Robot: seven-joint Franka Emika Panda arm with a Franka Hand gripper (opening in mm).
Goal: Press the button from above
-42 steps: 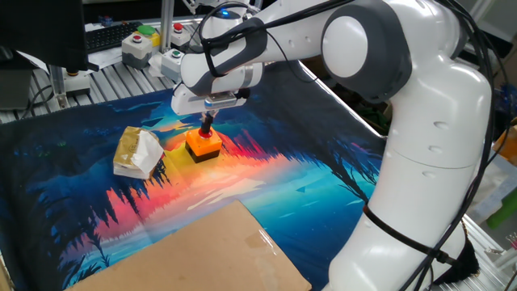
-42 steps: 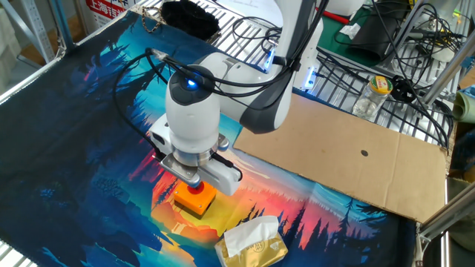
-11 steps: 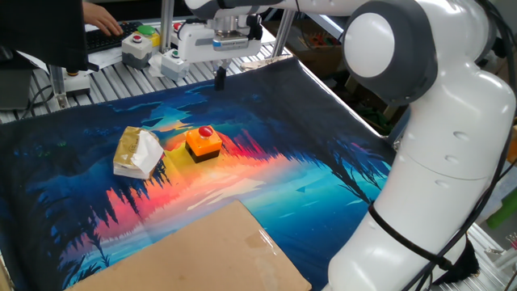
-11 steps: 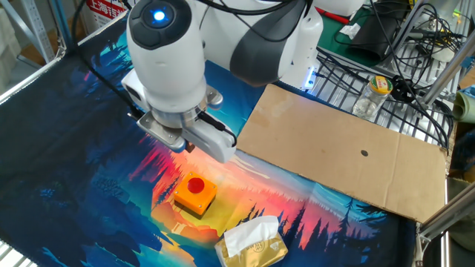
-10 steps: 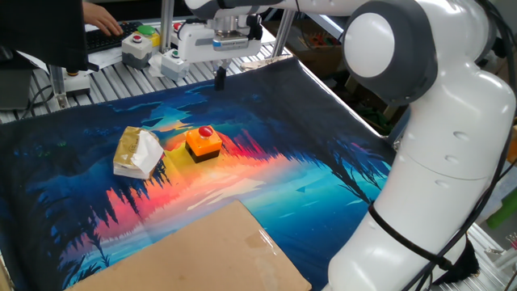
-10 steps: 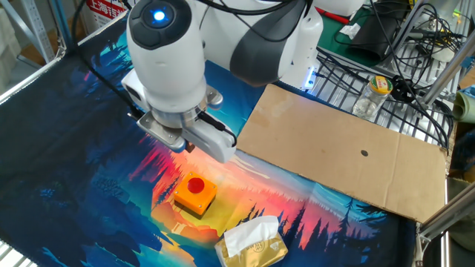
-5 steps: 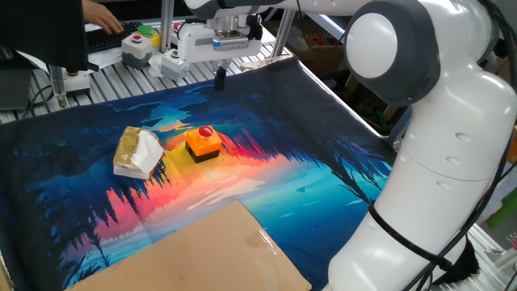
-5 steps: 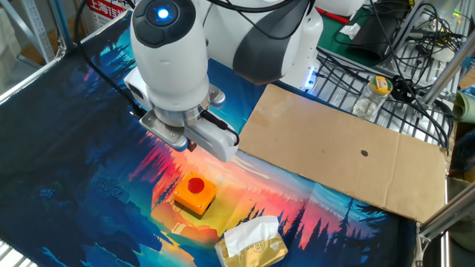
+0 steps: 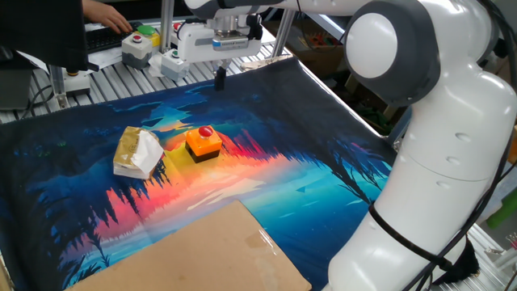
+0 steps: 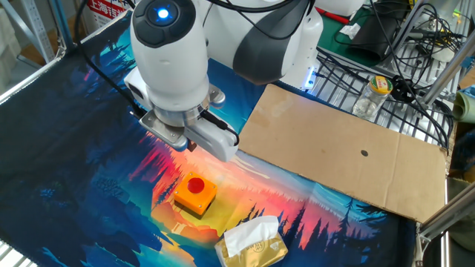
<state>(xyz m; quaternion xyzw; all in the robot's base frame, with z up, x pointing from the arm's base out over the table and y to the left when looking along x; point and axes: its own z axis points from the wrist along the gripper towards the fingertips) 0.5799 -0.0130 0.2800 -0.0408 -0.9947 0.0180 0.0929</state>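
The button (image 9: 204,131) is a small red dome on an orange-yellow box (image 9: 203,145) with a black base, standing on the colourful mat near its middle. It also shows in the other fixed view (image 10: 195,185). My gripper (image 9: 219,78) hangs well above the mat, higher than the button and a little beyond it, touching nothing. Its dark fingers (image 9: 219,75) show as one narrow tip with no gap, so it is shut and empty. In the other fixed view the arm's hand hides most of the gripper (image 10: 191,145).
A tan-and-white paper-like lump (image 9: 137,152) lies just left of the button box. A cardboard sheet (image 9: 202,250) covers the mat's near edge. Grey boxes with green and red buttons (image 9: 139,44) stand on the rack behind, beside a person's hand (image 9: 101,14). Cables (image 10: 401,44) lie beyond the cardboard.
About four seconds ago the shut fingertips rested on the red button. The gripper has since risen high above it. Over the last second it has barely moved.
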